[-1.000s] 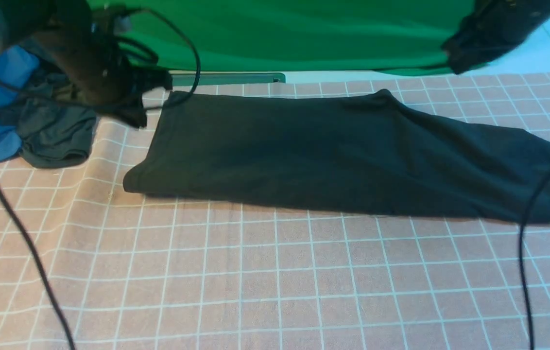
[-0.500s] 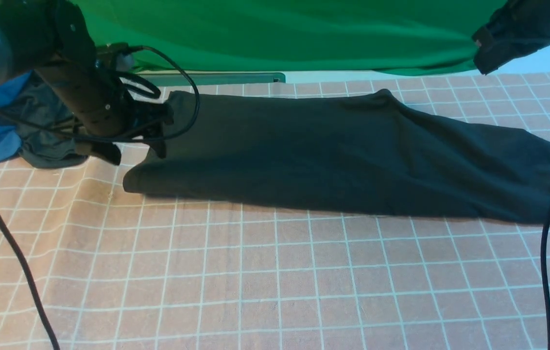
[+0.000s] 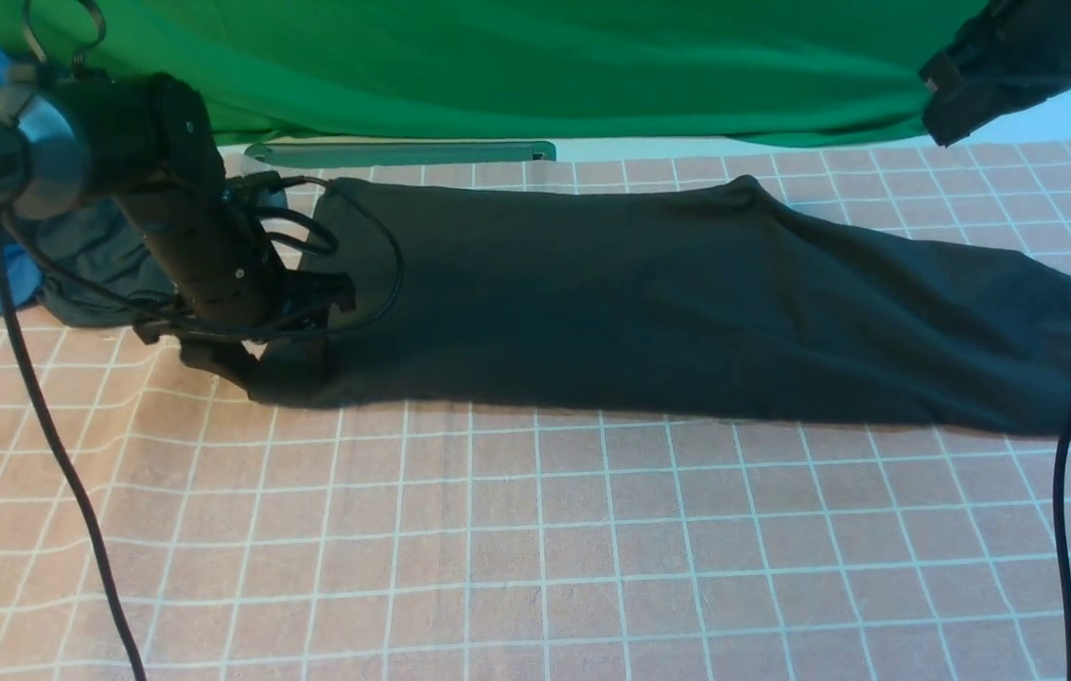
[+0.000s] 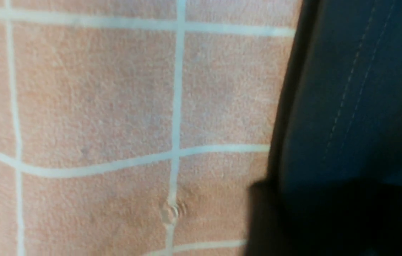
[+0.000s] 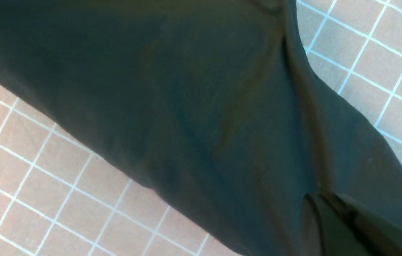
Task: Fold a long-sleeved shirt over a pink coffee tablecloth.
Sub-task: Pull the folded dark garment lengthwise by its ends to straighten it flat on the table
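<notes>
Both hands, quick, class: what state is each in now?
Left hand: open, fingers apart at the black shirt's left end.
Right hand: closed, holding nothing.

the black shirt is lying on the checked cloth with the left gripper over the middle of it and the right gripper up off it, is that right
Not quite: the left gripper is at the end of the black shirt on the robot's left, not over its middle, as the front view shows. The rest is right.
</notes>
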`<action>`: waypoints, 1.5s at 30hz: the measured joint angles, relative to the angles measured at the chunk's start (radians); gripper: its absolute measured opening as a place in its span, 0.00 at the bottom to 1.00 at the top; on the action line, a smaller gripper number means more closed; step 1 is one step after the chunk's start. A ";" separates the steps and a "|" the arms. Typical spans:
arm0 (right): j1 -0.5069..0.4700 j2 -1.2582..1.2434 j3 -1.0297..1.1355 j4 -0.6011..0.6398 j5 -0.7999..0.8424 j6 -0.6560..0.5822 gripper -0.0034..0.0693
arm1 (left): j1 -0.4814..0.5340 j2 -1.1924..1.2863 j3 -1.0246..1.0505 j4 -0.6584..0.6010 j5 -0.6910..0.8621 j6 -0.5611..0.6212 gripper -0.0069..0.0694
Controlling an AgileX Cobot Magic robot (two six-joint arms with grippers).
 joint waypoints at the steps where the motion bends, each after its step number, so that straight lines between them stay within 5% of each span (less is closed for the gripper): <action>1: -0.007 0.000 0.000 -0.003 0.000 0.011 0.10 | 0.000 0.001 0.000 0.002 0.006 0.005 0.41; 5: -0.053 -0.014 0.010 -0.011 -0.001 0.060 0.10 | 0.001 0.002 0.000 0.006 0.018 0.026 0.16; 12: -0.176 -0.126 0.238 -0.015 -0.004 0.129 0.15 | 0.001 -0.078 0.001 0.035 0.066 0.015 0.15; 20: -0.313 -0.113 0.488 -0.075 -0.137 0.198 0.67 | 0.001 -0.155 0.001 0.041 0.148 0.015 0.15; 25: -0.359 -0.021 0.510 -0.093 -0.225 0.211 0.80 | 0.001 -0.155 0.001 0.042 0.145 0.015 0.15; 32: -0.360 0.117 0.509 -0.088 -0.360 0.211 0.73 | 0.001 -0.155 0.001 0.042 0.145 0.015 0.15; 38: -0.362 0.141 0.509 -0.076 -0.350 0.165 0.17 | 0.000 -0.176 0.001 0.040 0.143 -0.003 0.15; 45: -0.368 -0.011 0.508 -0.075 -0.199 0.154 0.16 | 0.001 -0.296 0.008 0.088 0.227 -0.054 0.15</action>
